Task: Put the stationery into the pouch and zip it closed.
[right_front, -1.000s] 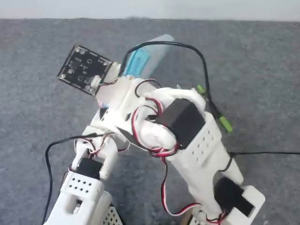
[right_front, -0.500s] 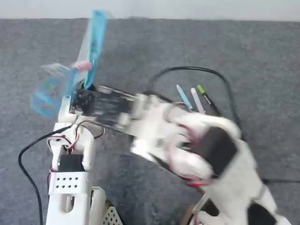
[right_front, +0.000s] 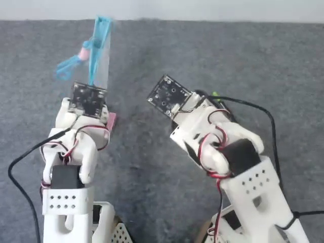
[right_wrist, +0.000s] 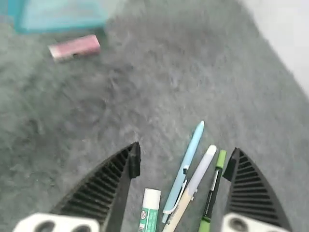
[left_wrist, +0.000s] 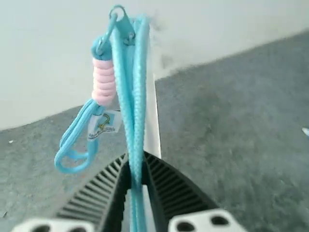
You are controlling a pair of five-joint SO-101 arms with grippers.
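Observation:
My left gripper [left_wrist: 136,171] is shut on the edge of the clear pouch with blue trim [left_wrist: 137,92], holding it upright off the table; a blue cord with pink beads [left_wrist: 99,104] hangs from its zipper pull. From above, the pouch [right_front: 99,50] stands beyond the left arm. My right gripper [right_wrist: 181,159] is open above the stationery: a light blue pen [right_wrist: 186,169], a pale lilac pen [right_wrist: 197,181], a green pen [right_wrist: 212,191] and a glue stick [right_wrist: 147,208], side by side on the carpet. A pink eraser [right_wrist: 75,47] lies farther off, beside the left arm [right_front: 111,120].
Grey carpet covers the table, and a pale wall [right_front: 202,9] runs along its far edge. Black cables [right_front: 253,109] loop around both arms. Open carpet lies between the arms.
The left arm swung the pouch to the far left and lifted it upright. The right arm pulled back from over the left arm and now hovers over the pens.

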